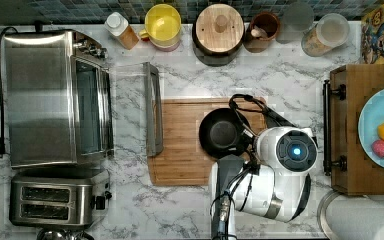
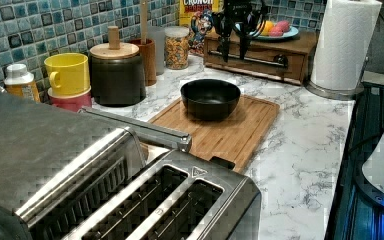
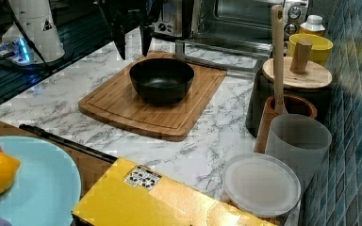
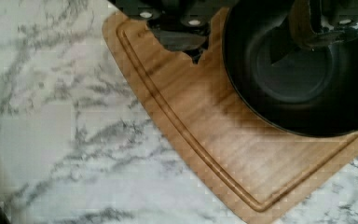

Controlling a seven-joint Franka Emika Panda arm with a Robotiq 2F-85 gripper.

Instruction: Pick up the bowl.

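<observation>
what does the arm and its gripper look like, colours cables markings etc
The arm has glossy white rounded shells with dark grey joint sections, and a round cap with a glowing blue light on top. Black cables loop beside it near the wrist. The gripper is black, with two slim straight fingers. I cannot read any markings.

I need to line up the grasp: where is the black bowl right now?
The bowl sits upright on the wooden cutting board, toward the top view's right side of it, with the open gripper hovering above its rim.

Bowl [image 2: 210,98] on cutting board [image 2: 230,135]; hand [image 2: 234,50] above, apart.
</observation>
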